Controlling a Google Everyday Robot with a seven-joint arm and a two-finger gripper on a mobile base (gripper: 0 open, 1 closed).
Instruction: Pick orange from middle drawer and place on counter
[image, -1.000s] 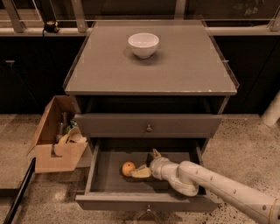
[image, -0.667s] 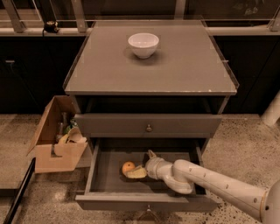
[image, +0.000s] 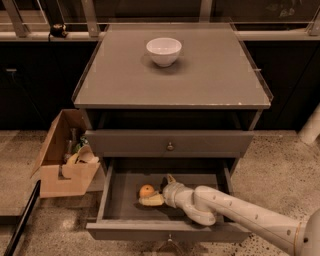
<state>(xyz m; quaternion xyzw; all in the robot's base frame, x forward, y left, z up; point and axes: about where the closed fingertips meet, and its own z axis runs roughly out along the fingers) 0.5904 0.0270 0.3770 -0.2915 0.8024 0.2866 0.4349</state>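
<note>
The orange (image: 146, 190) lies on the floor of the pulled-out middle drawer (image: 120, 212), left of centre. My gripper (image: 157, 190) is down inside the drawer, reaching in from the right on the pale arm (image: 240, 215). It is open, with its lower pale finger (image: 151, 200) just under the orange and the other finger (image: 170, 179) to the fruit's right. The orange is at the mouth of the gripper and is not clamped. The counter (image: 210, 75) spans the top of the cabinet above.
A white bowl (image: 163, 50) stands on the counter toward the back. The upper drawer (image: 170, 143) is closed. An open cardboard box (image: 65, 160) with items sits on the speckled floor left of the cabinet. A dark bar (image: 22, 220) leans at lower left.
The gripper has slid a little to the left inside the drawer, closing in on the orange. The orange has stayed in place.
</note>
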